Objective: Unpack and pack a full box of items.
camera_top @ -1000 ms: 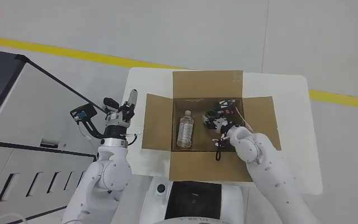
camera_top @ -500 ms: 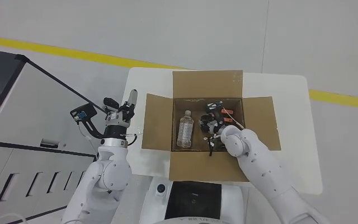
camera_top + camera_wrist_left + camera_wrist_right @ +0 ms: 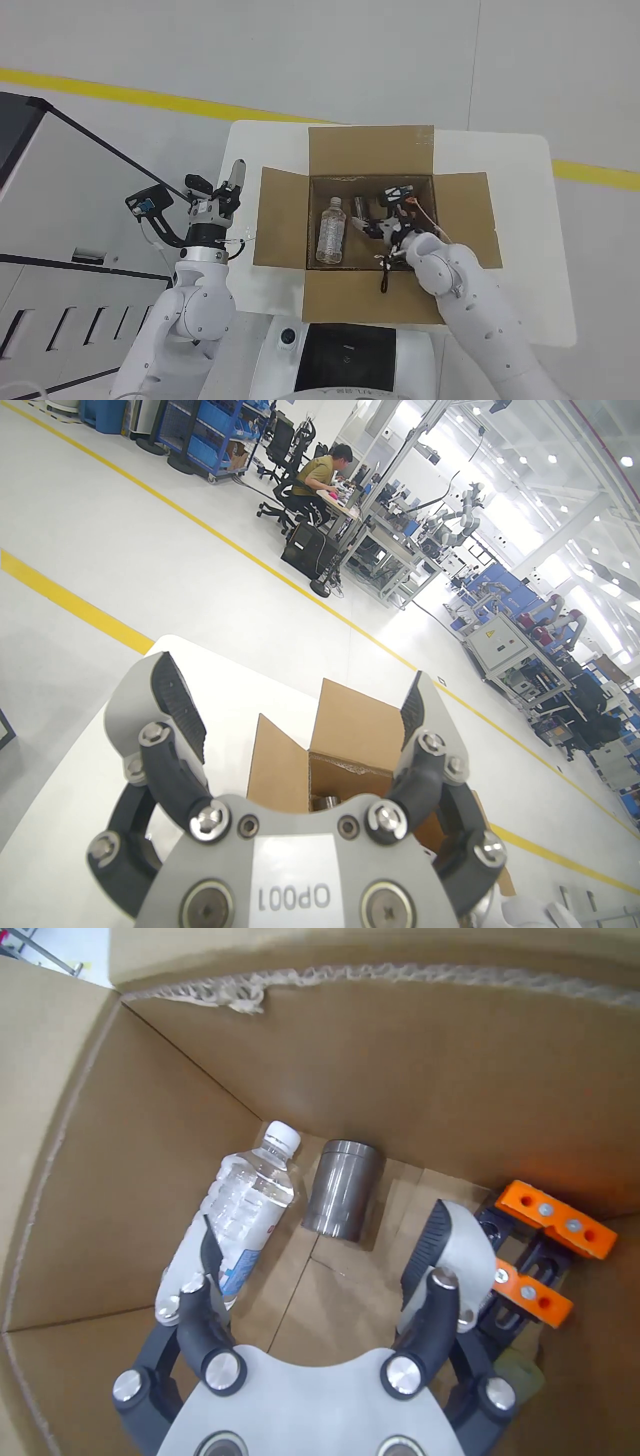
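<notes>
The water bottle (image 3: 240,1208) lies flat on the floor of the box (image 3: 350,1053), cap toward the far wall, with a metal cylinder (image 3: 342,1190) parallel just beside it. My right claw (image 3: 324,1228) hangs spread and empty above them, one finger hiding part of the orange-and-black clamp (image 3: 555,1225). My left claw (image 3: 291,672) is spread too, outside the box.

Looks out past the left gripper (image 3: 292,672) in the foreground, dark-padded fingers (image 3: 180,710) spread wide, nothing between them. Shows, just beyond, a cardboard box (image 3: 350,730) standing open on a white table (image 3: 240,685), flaps up. Catches a piece of grey metal (image 3: 325,801) inside the box, partly hidden behind the gripper's body. Takes in, farther back, a pale floor with yellow lines (image 3: 65,600) and workstations (image 3: 380,550).
</notes>
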Controlling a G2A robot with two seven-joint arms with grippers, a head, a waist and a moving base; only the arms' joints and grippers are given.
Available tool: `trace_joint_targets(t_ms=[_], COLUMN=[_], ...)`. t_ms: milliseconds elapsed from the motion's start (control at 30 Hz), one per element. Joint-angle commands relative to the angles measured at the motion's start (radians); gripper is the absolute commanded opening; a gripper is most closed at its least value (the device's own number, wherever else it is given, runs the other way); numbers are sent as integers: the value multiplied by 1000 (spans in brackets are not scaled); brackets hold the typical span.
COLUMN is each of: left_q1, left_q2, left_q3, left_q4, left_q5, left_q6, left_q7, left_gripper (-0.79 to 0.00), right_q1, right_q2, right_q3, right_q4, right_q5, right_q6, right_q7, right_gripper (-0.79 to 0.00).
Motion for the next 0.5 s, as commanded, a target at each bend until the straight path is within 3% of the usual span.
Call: trace_joint_targets(t_ms=[0, 133, 267, 400, 467], left_q1=[0, 0, 0, 0, -3], left_q2=[0, 0, 0, 0, -2], left_q3=[0, 0, 0, 0, -3], left_q4=[0, 0, 0, 0, -15], left_q5=[0, 0, 0, 0, -50], left_q6=[0, 0, 0, 0, -45], left_q7=[0, 0, 0, 0, -10], left_gripper=[0, 0, 0, 0, 0], right_q1=[-51, -196, -397, -561, -603], right_q2=[10, 33, 51, 57, 55], right_q3=[46, 175, 356, 553, 615], right_q4=[-74, -260, -448, -503, -482], right_q5=[-7, 16, 47, 96, 142], right_q6=[-1, -44, -98, -81, -63], right_q7=[-23, -136, -337, -510, -543], right_gripper=[0, 0, 0, 0, 0])
